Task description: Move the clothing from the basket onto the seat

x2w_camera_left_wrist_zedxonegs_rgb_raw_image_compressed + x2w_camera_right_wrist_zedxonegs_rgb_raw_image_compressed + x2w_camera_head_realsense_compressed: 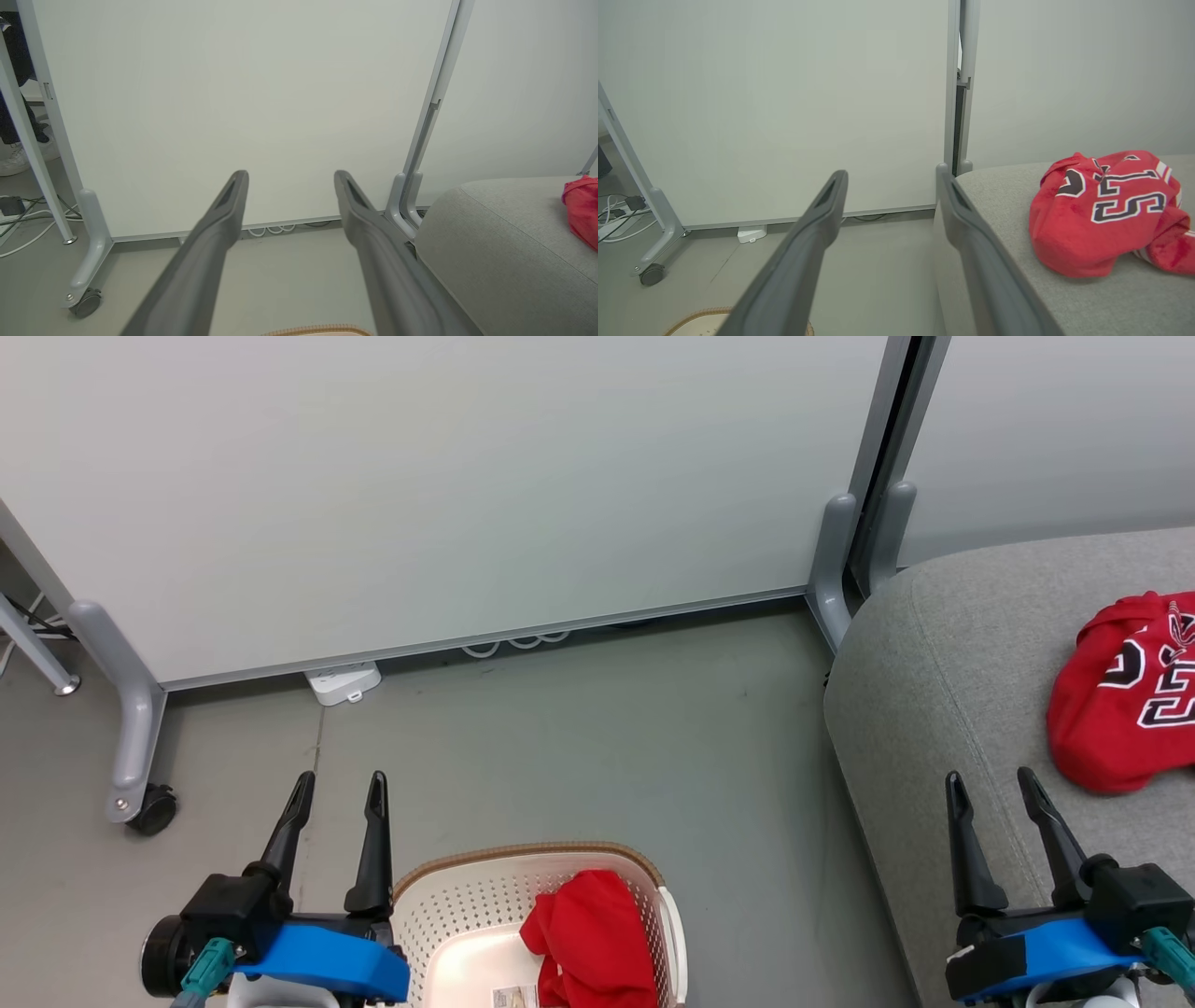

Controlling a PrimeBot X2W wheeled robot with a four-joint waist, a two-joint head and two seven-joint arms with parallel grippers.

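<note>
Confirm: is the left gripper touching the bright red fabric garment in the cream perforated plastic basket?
Apart. The head view shows the left gripper outside the basket, bare perforated wall between it and the red garment.

Clothing (pixel 593 933) in basket (pixel 523 852) — more on seat (pixel 943 691)

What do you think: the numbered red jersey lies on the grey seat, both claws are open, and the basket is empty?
The basket is not empty: the head view shows a red garment inside. The rest holds: the numbered jersey lies on the seat, and the left gripper and right gripper are open.
</note>
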